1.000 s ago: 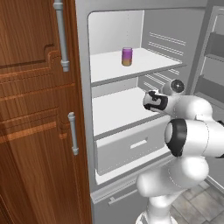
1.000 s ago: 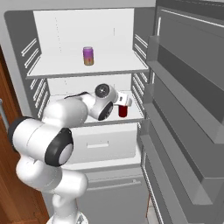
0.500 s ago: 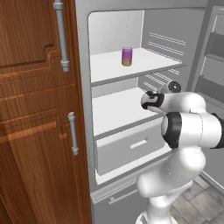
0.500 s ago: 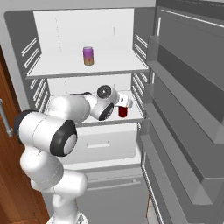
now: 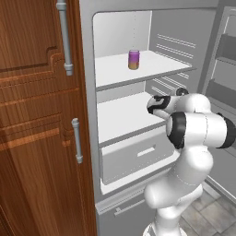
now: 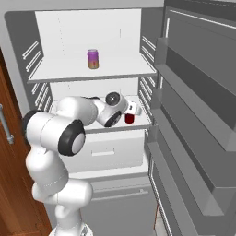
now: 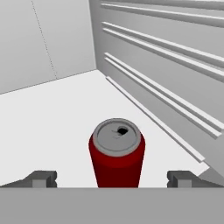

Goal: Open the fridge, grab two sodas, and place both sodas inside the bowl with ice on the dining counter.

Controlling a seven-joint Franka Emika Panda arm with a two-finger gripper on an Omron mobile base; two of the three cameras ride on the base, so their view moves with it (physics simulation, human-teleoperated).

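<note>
The fridge (image 5: pixel 120 72) stands open, with its door (image 6: pixel 198 97) swung out to the right. A purple-over-orange soda (image 5: pixel 133 60) (image 6: pixel 93 59) stands upright on the upper shelf. The red soda (image 7: pixel 117 153) (image 6: pixel 129 119) stands upright on the middle shelf near the right wall. My gripper (image 7: pixel 111 179) (image 5: pixel 155 105) (image 6: pixel 133 109) is open on that shelf. The red soda stands centred just ahead of the two fingertips (image 7: pixel 41 178), and neither touches it. The bowl and the dining counter are out of view.
A brown wooden cabinet (image 5: pixel 37 138) with steel handles (image 5: pixel 77 140) stands left of the fridge. A white drawer (image 5: pixel 138 154) sits under the middle shelf. Ribbed side walls (image 7: pixel 166 57) close in on the right of the red soda.
The arm's elbow has swung a little to the left while the hand has stayed at the red soda. The jaws are as wide as before.
</note>
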